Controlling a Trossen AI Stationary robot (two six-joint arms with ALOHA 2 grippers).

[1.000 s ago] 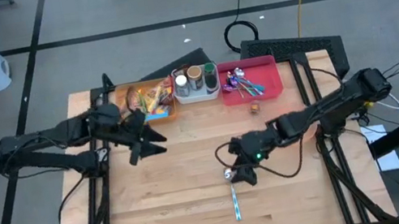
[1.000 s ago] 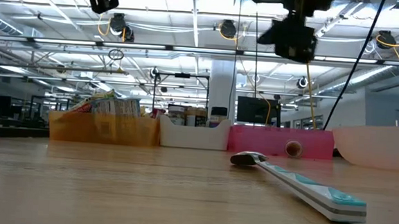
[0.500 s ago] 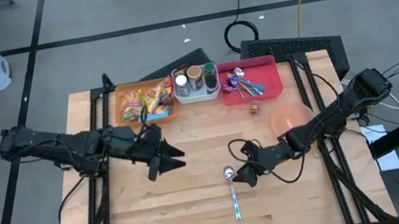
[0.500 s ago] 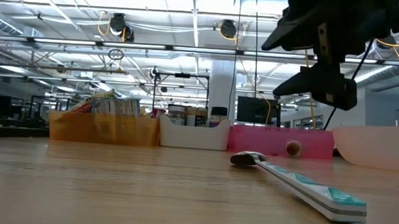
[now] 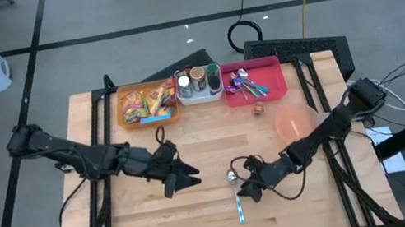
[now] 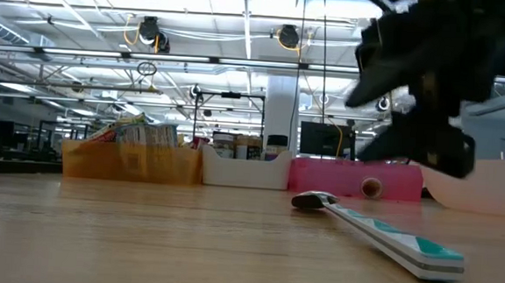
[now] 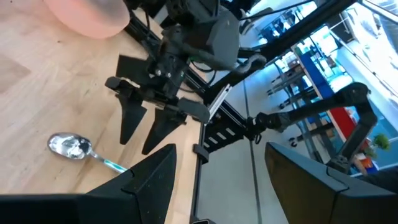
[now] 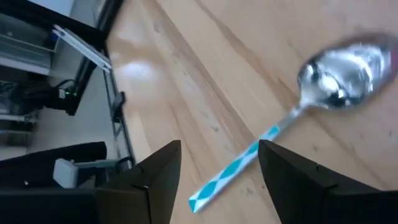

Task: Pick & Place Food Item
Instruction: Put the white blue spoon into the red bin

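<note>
A metal spoon with a white and teal handle (image 5: 238,199) lies flat on the wooden table near its front middle; it also shows in the low view (image 6: 379,233) and the right wrist view (image 8: 298,112). My right gripper (image 5: 244,190) is open just right of the spoon and above it, touching nothing; in the left wrist view (image 7: 140,134) its fingers point down by the spoon's bowl (image 7: 69,146). My left gripper (image 5: 189,177) is open and empty, left of the spoon. Food packets fill the orange bin (image 5: 147,105) at the far edge.
At the far edge, right of the orange bin, stand a white bin with jars (image 5: 199,83) and a pink bin with utensils (image 5: 254,81). A pink bowl (image 5: 296,124) sits at the right. Bare wood lies between the bins and the arms, except for a small brown item just in front of the pink bin.
My left gripper has gone from beside the orange bin toward the table's near edge and right, toward the spoon. My right gripper has gone a little toward the near edge beside the spoon, and its arm has stretched out lower. The spoon has not moved.
</note>
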